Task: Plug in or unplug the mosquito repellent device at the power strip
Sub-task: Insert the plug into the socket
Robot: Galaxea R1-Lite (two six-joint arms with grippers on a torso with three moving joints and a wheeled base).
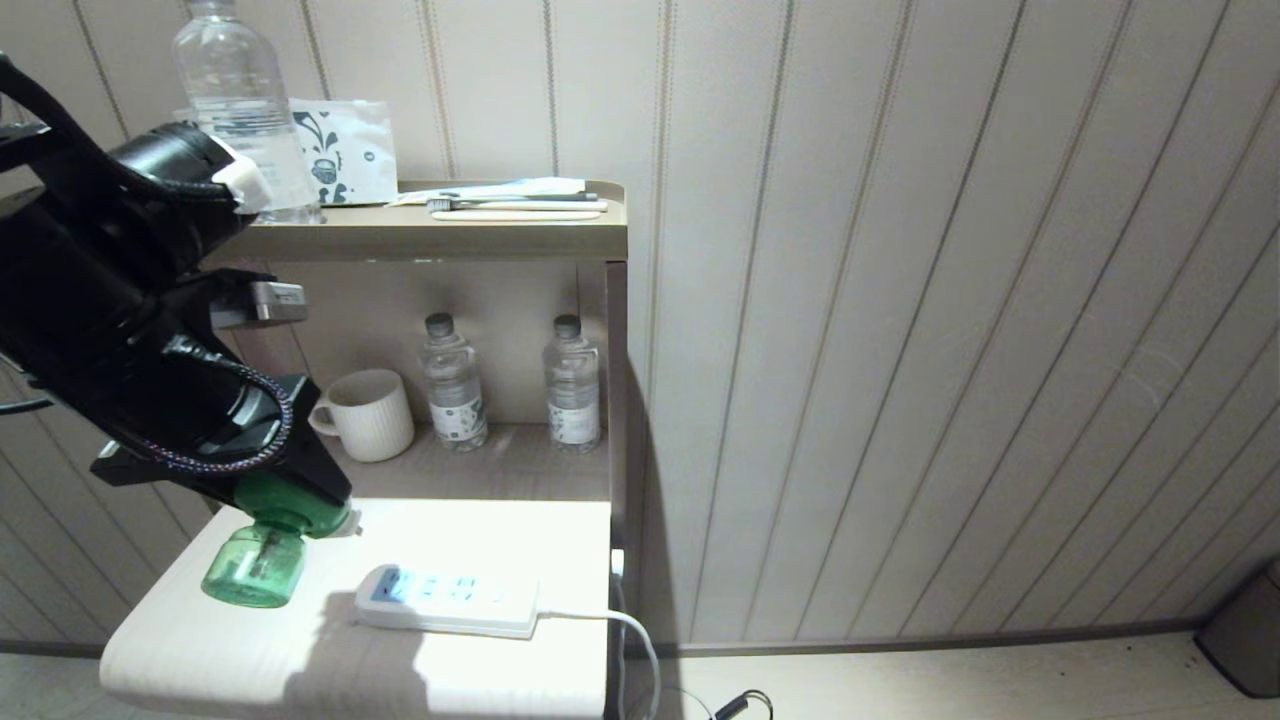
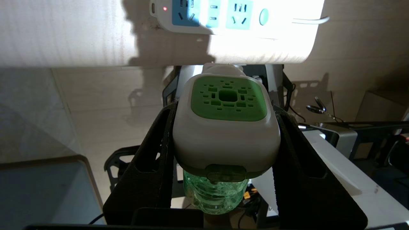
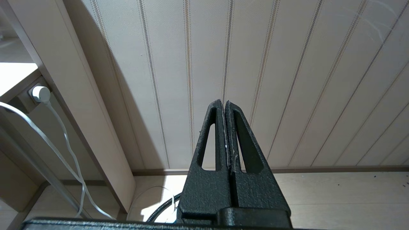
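The mosquito repellent device (image 2: 226,127), white cap with a green vented centre and a green liquid bottle (image 1: 255,562), hangs in the air clamped between the black fingers (image 2: 153,159) of my left gripper (image 2: 225,110). It floats above the left part of the white lower shelf (image 1: 300,650), just left of the power strip (image 1: 448,600), not plugged in. The strip (image 2: 230,16) lies flat with pale blue sockets, a red light lit at one end and its white cable (image 1: 620,625) leading off the right end. My right gripper (image 3: 224,102) is shut and empty, parked facing the wall.
A beige cabinet holds a ribbed mug (image 1: 368,415) and two small water bottles (image 1: 453,382) (image 1: 572,382) in its recess behind the strip. On its top stand a large bottle (image 1: 240,100), a printed packet (image 1: 345,150) and flat items (image 1: 515,200). A dark bin (image 1: 1245,630) sits at the lower right.
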